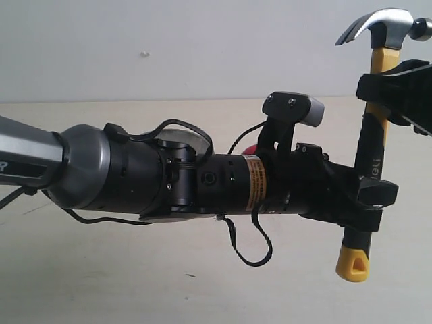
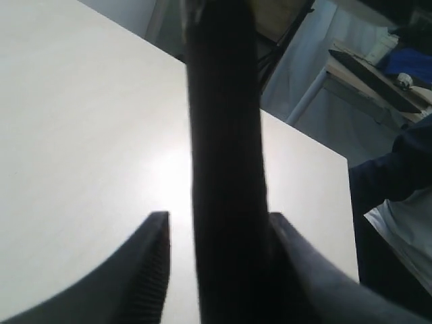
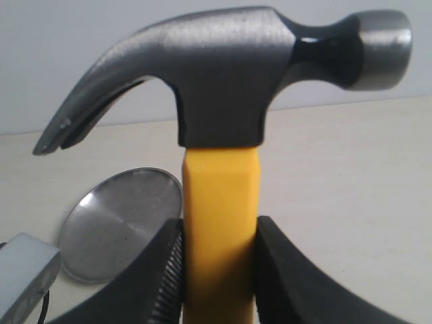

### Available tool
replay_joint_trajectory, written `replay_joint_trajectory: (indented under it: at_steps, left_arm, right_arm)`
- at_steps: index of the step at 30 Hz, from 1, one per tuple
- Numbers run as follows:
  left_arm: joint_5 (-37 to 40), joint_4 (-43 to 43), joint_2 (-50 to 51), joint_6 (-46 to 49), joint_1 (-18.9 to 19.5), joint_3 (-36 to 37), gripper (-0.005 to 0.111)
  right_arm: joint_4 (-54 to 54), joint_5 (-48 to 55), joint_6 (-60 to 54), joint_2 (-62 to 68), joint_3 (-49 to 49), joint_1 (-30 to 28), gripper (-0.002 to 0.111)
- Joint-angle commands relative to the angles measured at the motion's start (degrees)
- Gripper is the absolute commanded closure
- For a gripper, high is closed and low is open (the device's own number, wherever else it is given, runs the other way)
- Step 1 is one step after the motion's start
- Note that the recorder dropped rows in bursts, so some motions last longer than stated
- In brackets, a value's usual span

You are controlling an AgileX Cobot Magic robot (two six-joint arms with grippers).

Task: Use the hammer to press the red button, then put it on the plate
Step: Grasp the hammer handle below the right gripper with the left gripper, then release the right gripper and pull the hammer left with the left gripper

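The hammer [image 1: 385, 23] stands upright in the air at the right, head up, yellow loop down. My right gripper [image 1: 390, 88] is shut on its yellow neck just under the dark head [image 3: 223, 74], pads tight on both sides [image 3: 218, 226]. My left gripper [image 1: 370, 197] reaches across and straddles the black lower handle [image 2: 226, 135]; it is open [image 2: 217, 217], one finger touching the handle and a gap at the other. The silver plate [image 3: 121, 223] lies on the table below. Only a sliver of the red button [image 1: 249, 148] shows behind the left arm.
The left arm [image 1: 135, 172] spans the exterior view with a loose black cable [image 1: 251, 253] hanging under it. Its grey camera housing [image 3: 20, 270] sits near the plate in the right wrist view. The pale table [image 1: 101, 283] ends at an edge [image 2: 341, 158] by a figure in dark blue [image 2: 398, 169].
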Motion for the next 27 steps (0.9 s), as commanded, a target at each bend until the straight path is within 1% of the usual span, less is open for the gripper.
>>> replay_joint_trajectory:
  at_steps: [1,3,9,11,14,16,19,21,23,25,27]
  left_arm:
    - [-0.4,-1.1,0.1,-0.2,-0.2,-0.4,0.089]
    - [-0.4,-1.4,0.1,-0.2,-0.2,-0.4,0.107]
    - [-0.4,-3.3,0.1,-0.1,-0.2,-0.4,0.107]
    - [-0.4,-4.4,0.1,-0.1,-0.2,-0.4,0.107]
    - [-0.4,-5.5,0.0,0.0,-0.1,-0.4,0.107]
    - [-0.4,-5.8,-0.4,0.2,0.0,-0.4,0.107]
    - [-0.2,-5.8,-1.3,0.4,0.4,-0.4,0.107]
    - [-0.2,-5.8,-2.2,0.4,1.1,-0.4,0.107]
    - [0.4,-5.7,-3.2,0.4,1.9,-0.4,0.107]
    - [2.3,-5.5,-4.3,0.3,2.5,-0.4,0.107]
    - [6.3,-5.4,-5.6,0.3,3.1,-0.4,0.107]
  right_arm:
    - [-0.5,-3.6,-0.6,-0.4,-0.6,0.1,0.108]
    - [-0.5,-3.2,-0.6,-0.4,-0.6,0.1,0.108]
    - [-0.1,-1.6,-0.6,-0.4,-0.6,0.1,0.108]
    - [-0.1,-0.7,-0.6,-0.4,-0.6,0.1,0.106]
    - [-0.1,0.8,-0.5,-0.4,-0.6,0.1,0.094]
    - [-0.1,1.9,-0.5,-0.4,-0.6,0.1,0.083]
    - [-0.1,3.1,-0.5,-0.4,-0.6,0.1,0.062]
    - [0.6,4.3,-0.5,-0.4,-0.6,0.1,0.053]
    - [2.0,6.0,-0.5,-0.4,-0.6,0.1,0.047]
    - [2.1,7.9,-0.5,-0.4,-0.6,0.1,0.046]
    - [2.1,8.4,-0.8,-0.4,-0.6,0.1,0.046]
